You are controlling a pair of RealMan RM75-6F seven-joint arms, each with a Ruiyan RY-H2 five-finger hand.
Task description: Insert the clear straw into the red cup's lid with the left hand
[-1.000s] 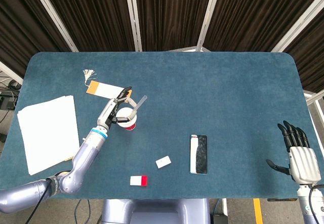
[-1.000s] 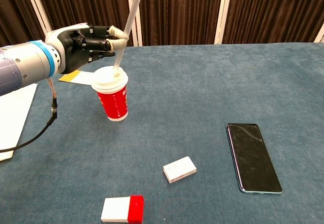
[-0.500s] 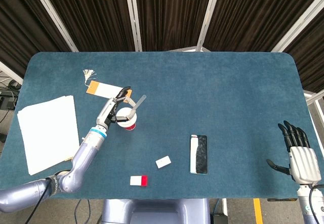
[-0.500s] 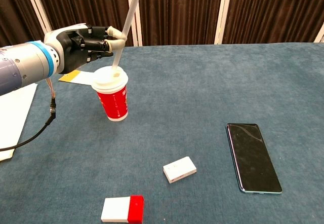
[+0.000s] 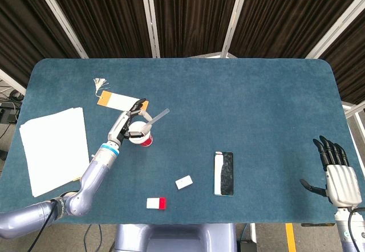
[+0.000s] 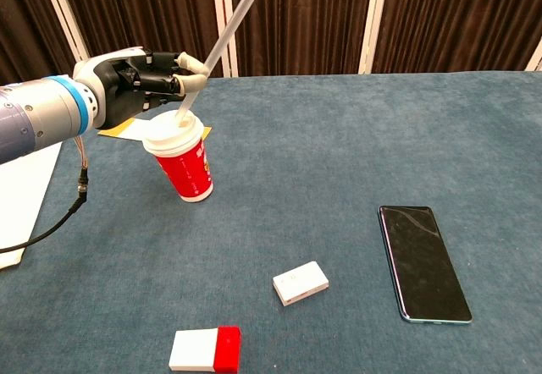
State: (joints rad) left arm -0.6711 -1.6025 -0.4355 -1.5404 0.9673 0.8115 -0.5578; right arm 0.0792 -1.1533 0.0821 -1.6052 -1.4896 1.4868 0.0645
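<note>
The red cup [image 6: 185,169] [image 5: 146,141] with a white lid [image 6: 170,133] stands left of the table's middle, tipped to the left. My left hand [image 6: 135,82] [image 5: 129,121] is above the cup and pinches the clear straw [image 6: 214,48] [image 5: 156,118] between thumb and finger. The straw leans up to the right, its lower end in the lid's top. My right hand [image 5: 337,172] hovers open at the table's right front edge, far from the cup; the chest view does not show it.
A black phone [image 6: 422,261] lies right of the cup. A small white block [image 6: 301,282] and a white-and-red block [image 6: 204,349] lie near the front edge. A white paper stack [image 5: 52,148] sits at the left, an orange-white tag [image 5: 118,100] behind the cup.
The straw has swung from nearly upright to a stronger lean to the right. The cup has tipped left under it. The right hand has stayed still.
</note>
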